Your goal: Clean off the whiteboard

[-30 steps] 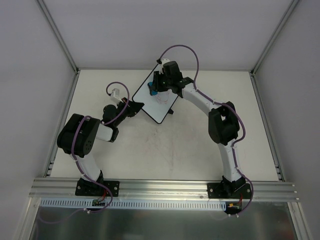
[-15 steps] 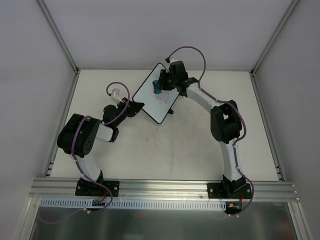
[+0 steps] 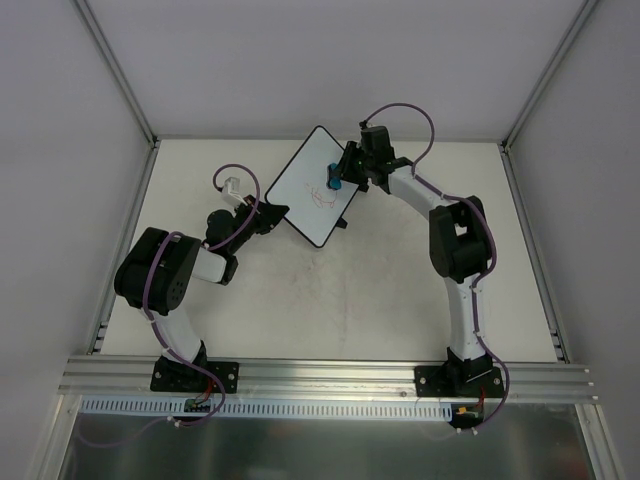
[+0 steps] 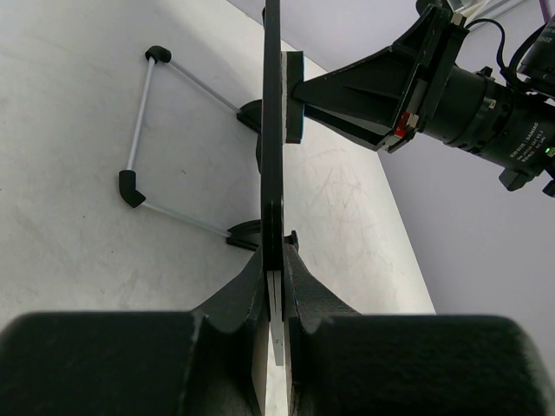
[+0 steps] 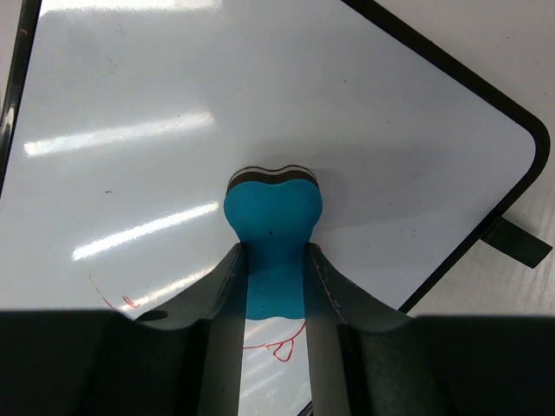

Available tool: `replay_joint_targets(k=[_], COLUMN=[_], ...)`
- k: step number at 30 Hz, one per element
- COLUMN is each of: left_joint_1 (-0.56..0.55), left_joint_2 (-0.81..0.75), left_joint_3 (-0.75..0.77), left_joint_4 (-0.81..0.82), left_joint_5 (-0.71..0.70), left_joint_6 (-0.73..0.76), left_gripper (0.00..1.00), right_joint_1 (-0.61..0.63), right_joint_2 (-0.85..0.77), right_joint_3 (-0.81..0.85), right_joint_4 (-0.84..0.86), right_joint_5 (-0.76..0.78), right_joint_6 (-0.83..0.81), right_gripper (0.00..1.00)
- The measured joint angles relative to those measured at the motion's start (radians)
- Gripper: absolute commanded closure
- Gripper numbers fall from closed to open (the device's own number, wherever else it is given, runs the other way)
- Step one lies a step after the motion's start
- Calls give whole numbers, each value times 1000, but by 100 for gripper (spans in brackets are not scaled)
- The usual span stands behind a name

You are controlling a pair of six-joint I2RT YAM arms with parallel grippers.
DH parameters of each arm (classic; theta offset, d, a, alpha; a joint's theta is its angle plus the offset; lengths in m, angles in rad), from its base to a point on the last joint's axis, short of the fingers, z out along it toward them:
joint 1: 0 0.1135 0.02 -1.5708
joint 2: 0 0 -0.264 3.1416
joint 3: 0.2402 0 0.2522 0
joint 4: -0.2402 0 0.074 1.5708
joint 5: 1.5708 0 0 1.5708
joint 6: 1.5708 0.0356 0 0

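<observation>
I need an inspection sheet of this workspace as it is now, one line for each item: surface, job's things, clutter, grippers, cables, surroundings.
Surface: off-white table, with faint scuffs in the middle.
Job's things: whiteboard set cornerwise at the far side; red doodle on it not yet wiped; blue eraser pressed on the board beside the doodle.
Clutter: nothing seen.
Grippers: left gripper shut on the whiteboard's edge; right gripper shut on the eraser.
Cables: purple cables loop along both arms.
Surroundings: white walls on three sides; metal rail at the near edge.
</observation>
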Motion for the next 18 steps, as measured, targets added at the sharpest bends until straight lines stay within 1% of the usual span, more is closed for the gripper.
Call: replay_joint_targets(k=[8, 18], left_joint_1=[0, 0], left_joint_2=[0, 0], left_joint_3=[0, 0], left_joint_4=[0, 0], left_joint_5=[0, 1], left_joint_6=[0, -1], left_gripper=[100, 100], right_joint_1=[1, 47], right_joint_2=[0, -21], right_joint_3=[-4, -30], right_joint_4=[10, 58], right_joint_5=[-11, 24], right_joint_6=[-1, -137], right_gripper=[100, 100])
